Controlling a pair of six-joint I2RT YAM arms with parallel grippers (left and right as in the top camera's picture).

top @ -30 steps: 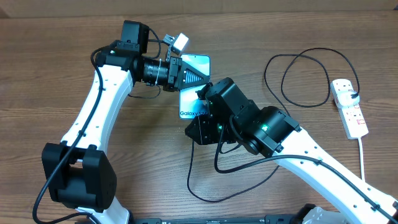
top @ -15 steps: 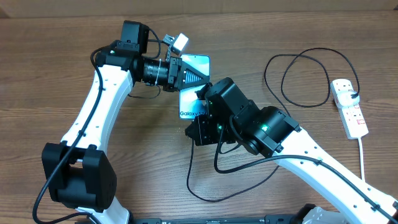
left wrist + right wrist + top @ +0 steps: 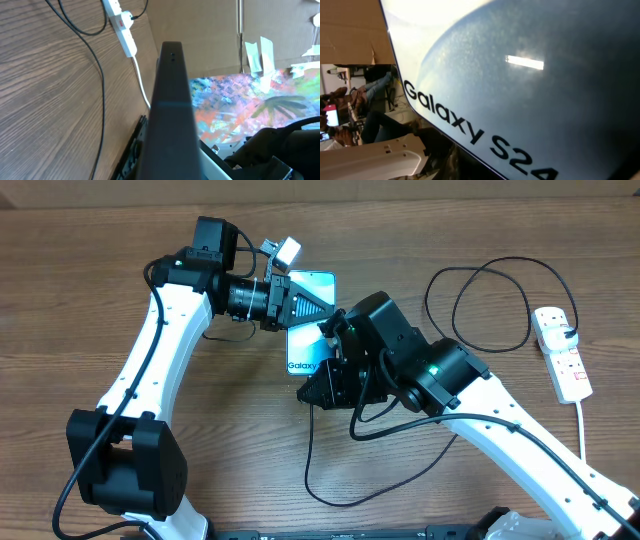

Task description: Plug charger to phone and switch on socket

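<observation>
The phone [image 3: 309, 328] is lit and reads "Galaxy S24". It is held off the table with my left gripper [image 3: 303, 302] shut on its upper part. Its screen fills the right wrist view [image 3: 520, 75], and in the left wrist view only its dark edge [image 3: 170, 100] shows. My right gripper [image 3: 316, 388] sits at the phone's lower end, shut where the charger [image 3: 312, 465] runs out from under it. The plug tip is hidden. The black cable loops back to the socket [image 3: 563, 352] at the right, also seen far off in the left wrist view [image 3: 120, 24].
The socket's white cord [image 3: 583, 425] trails toward the front right. A wide loop of the charger cable [image 3: 478, 308] lies between my right arm and the socket. A brown cardboard wall stands behind the table.
My right gripper has closed at the phone's lower end, and its wrist has swung slightly up and to the right. My left gripper still holds the phone, almost unmoved.
</observation>
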